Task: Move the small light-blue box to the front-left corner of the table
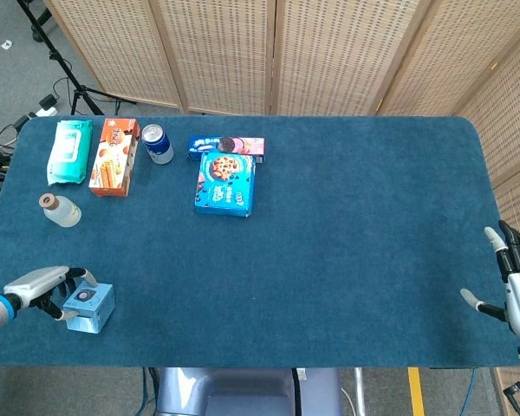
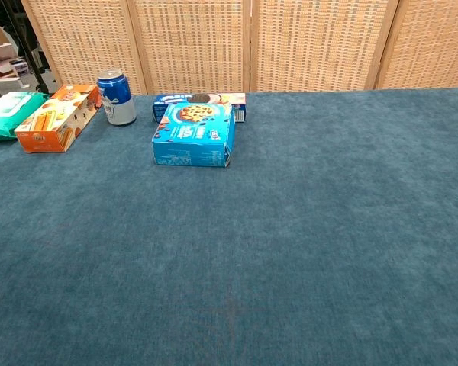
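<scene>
The small light-blue box [image 1: 88, 308] was observed near the front-left corner of the blue tabletop [image 1: 355, 234], held above the cloth a short way in from both edges. A dark round mark showed on its top face. The left hand [image 1: 40, 288] was at the box's left side, fingers curled around it and gripping it; the forearm ran off the left edge of the head view. Neither box nor left hand appeared in the chest view.

The right hand [image 1: 518, 290] was beyond the front-right edge of the tabletop, fingers spread and upright, thumb extended toward the table, holding nothing.

Other items were noted at the rear left. A green wet-wipe pack [image 1: 70, 151] lay nearest the left edge, with an orange snack box [image 1: 113, 156] just beside it. A blue drink can [image 1: 158, 144] stood upright to the right of the orange box. A flat blue cookie box [image 1: 225, 183] lay further right, and a long cookie pack [image 1: 226, 146] lay touching or just behind its rear edge. A small clear bottle with a brown cap [image 1: 60, 209] stood upright in front of the wipe pack, well apart from the light-blue box.
</scene>
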Tool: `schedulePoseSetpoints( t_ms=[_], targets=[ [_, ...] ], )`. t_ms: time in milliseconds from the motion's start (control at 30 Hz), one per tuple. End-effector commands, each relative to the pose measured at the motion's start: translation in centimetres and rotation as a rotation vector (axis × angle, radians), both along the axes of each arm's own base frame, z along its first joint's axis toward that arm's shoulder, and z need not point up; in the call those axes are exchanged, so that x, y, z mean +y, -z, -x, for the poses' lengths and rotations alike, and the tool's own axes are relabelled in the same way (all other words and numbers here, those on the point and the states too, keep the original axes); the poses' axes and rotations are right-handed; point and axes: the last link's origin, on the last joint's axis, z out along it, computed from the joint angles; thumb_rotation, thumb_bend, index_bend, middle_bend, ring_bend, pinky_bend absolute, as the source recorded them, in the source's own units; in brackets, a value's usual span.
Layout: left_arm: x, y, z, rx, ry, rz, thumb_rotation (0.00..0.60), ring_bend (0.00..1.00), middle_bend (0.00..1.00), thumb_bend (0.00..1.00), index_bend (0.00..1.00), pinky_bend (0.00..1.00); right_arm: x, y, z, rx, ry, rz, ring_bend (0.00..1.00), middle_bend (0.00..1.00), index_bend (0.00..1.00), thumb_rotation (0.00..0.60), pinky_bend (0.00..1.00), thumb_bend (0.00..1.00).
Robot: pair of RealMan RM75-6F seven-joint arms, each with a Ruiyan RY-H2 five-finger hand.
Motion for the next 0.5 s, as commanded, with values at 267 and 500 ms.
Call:
schedulePoseSetpoints(
  t_ms=[267, 500],
  targets=[
    [1.7, 1.9, -0.7, -0.089, 0.009, -0.074, 0.600, 0.00, 0.00, 0.27, 0.00, 0.00, 0.0, 0.0, 0.0, 0.000, 0.001, -0.001, 0.00, 0.00, 0.00, 0.600, 0.00, 0.00],
    [1.9, -1.2, -2.0, -0.239, 0.060, -0.244, 0.600, 0.00, 0.00, 0.26, 0.00, 0.00, 0.0, -0.4, 0.1, -0.013, 0.000, 0.008, 0.00, 0.00, 0.00, 0.600, 0.00, 0.00]
  ],
)
